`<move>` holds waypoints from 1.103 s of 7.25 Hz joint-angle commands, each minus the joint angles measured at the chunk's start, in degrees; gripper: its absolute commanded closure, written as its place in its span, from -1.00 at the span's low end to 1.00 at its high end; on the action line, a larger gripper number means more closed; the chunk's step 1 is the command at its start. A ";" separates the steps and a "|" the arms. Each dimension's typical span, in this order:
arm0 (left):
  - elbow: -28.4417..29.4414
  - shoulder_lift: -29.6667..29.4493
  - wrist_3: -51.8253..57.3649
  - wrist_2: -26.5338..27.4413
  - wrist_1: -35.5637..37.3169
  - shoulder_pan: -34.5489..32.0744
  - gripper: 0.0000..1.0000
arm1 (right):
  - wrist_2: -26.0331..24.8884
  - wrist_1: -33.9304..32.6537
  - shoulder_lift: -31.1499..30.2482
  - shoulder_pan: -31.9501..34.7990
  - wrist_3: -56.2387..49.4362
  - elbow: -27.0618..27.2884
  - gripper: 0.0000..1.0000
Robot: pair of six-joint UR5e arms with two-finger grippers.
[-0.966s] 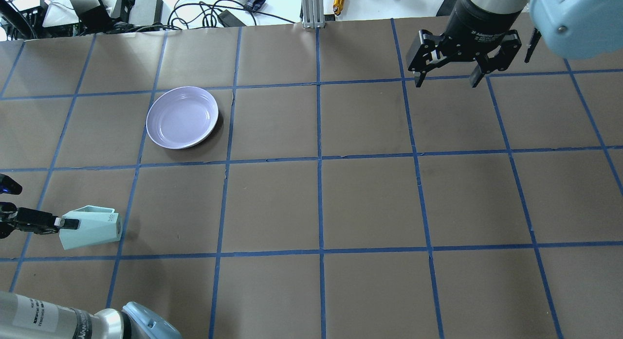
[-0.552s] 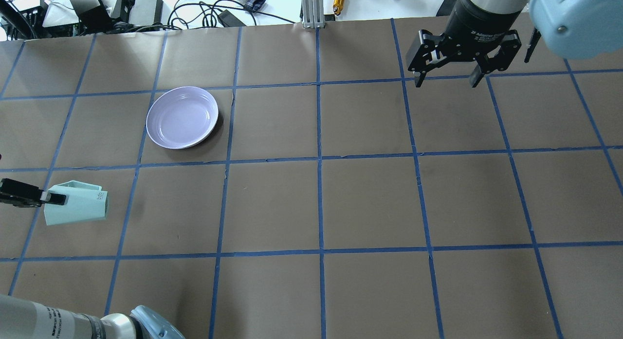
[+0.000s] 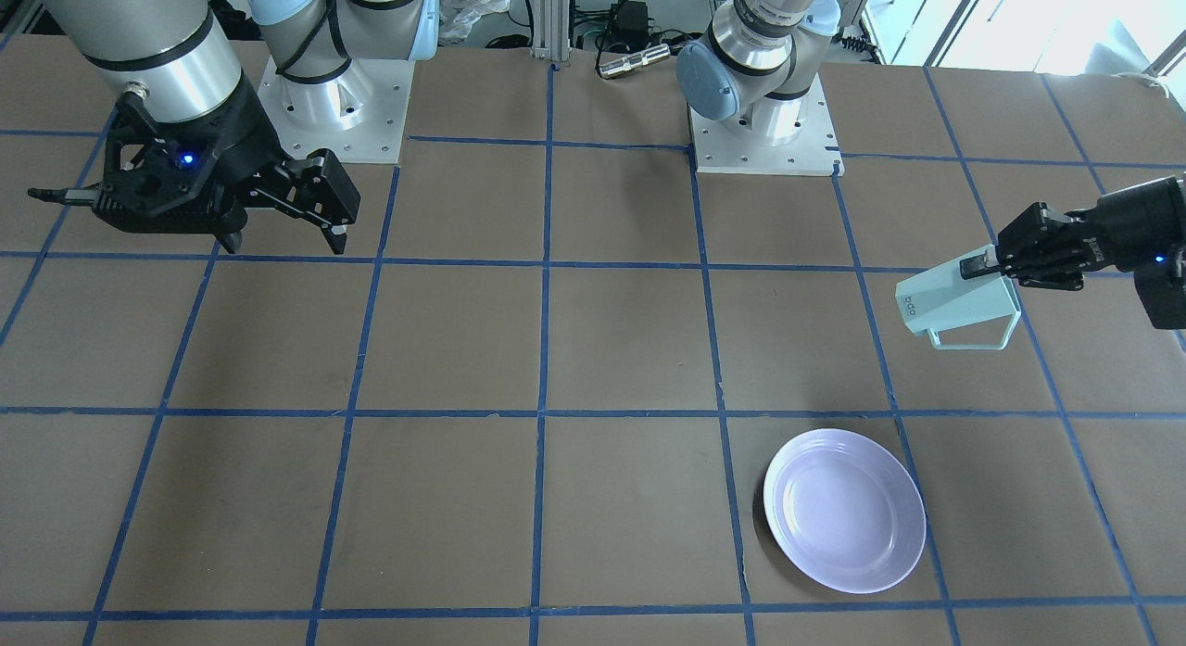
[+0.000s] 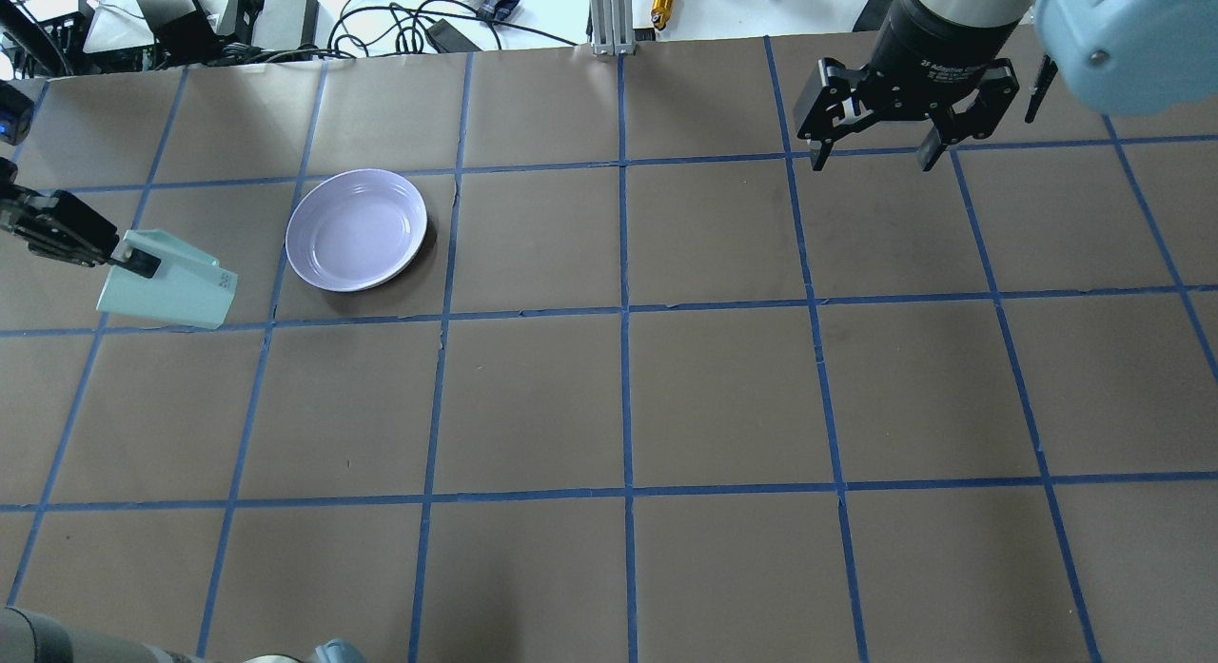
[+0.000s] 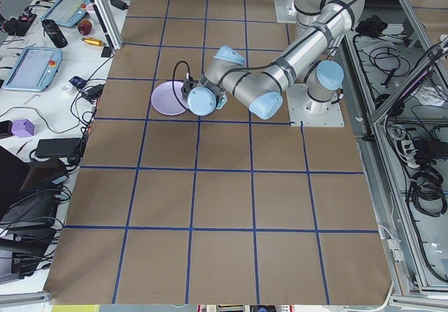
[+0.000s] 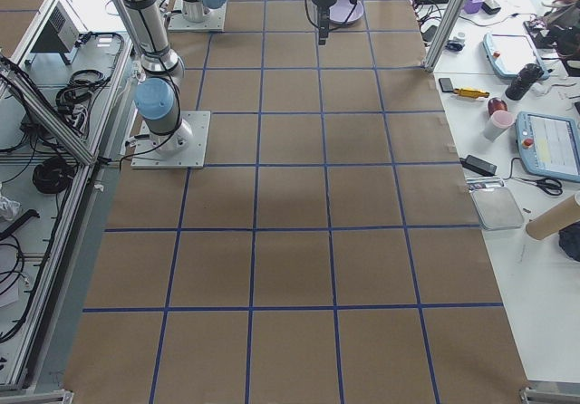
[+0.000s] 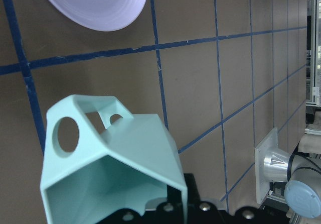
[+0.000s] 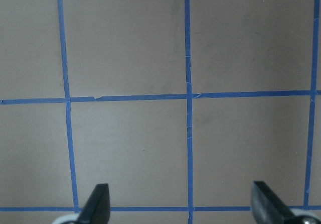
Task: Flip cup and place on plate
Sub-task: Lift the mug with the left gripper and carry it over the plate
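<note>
Cup [image 4: 169, 294] first: my left gripper [image 4: 133, 257] is clamped on its wall at the rim, one finger inside the mouth and one outside. The cup lies on its side, mouth toward the gripper and base pointing away toward the middle of the bench [image 4: 723, 397]. It sits just beside the lavender plate [image 4: 357, 230], not over it, and looks to me lifted clear of the paper. My right gripper [image 4: 874, 157] hangs apart and empty, well away on the far side.

I judge this as mid-carry with the flip half made. Next I need a wrist roll to bring the mouth up, a short shift across until the base is over the plate's centre, then a level descent before I let go. The thin rim pinch could let the cup swing.

The left wrist view shows what the overhead cannot: the hollow interior, the finger seated on the wall, and the pierced handle [image 7: 88, 121] on the side toward the plate [image 7: 95, 3]. The front-facing view alone shows the dark lettering [image 3: 913, 304] near the base. In the exterior left view the arm hides the cup.
</note>
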 commanded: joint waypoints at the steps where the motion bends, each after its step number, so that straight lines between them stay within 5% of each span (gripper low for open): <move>1: 2.27 -1.09 -9.07 7.92 10.56 -11.31 1.00 | 0.03 0.00 0.00 0.00 -0.08 0.00 -1.00; 4: 1.66 -5.39 -12.97 19.69 27.01 -21.96 1.00 | -0.06 0.00 0.00 0.00 -0.09 0.00 -1.00; 8: -1.50 -11.99 -13.24 22.28 40.05 -24.81 1.00 | -0.06 -0.09 0.00 0.00 -0.09 0.00 -1.00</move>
